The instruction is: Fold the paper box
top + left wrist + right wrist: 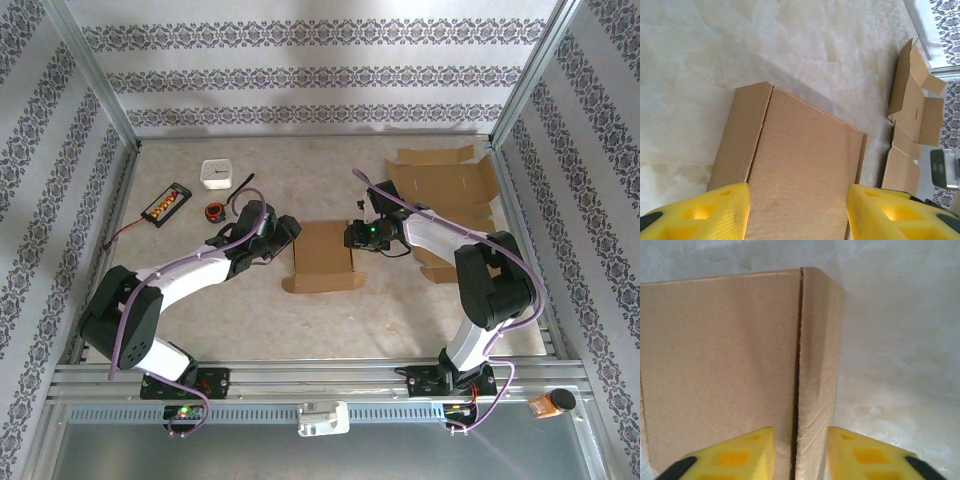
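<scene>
A flat brown paper box [323,255] lies in the middle of the table, with a narrow flap at its near edge. My left gripper [285,236] sits at its left side. In the left wrist view that gripper [797,212] is open, its yellow fingers [715,212] wide apart over the box's main panel [805,170]. My right gripper [353,236] is at the box's right side. Seen from its wrist, the right gripper [800,455] stands narrowly open astride a slim side flap [817,365], which is split from the main panel [720,355] by a dark slit.
An unfolded cardboard box [445,190] lies at the back right, also in the left wrist view [912,115]. At the back left are a white square box [217,174], a black and orange device [166,204], a small ring [215,211] and a pen [243,186].
</scene>
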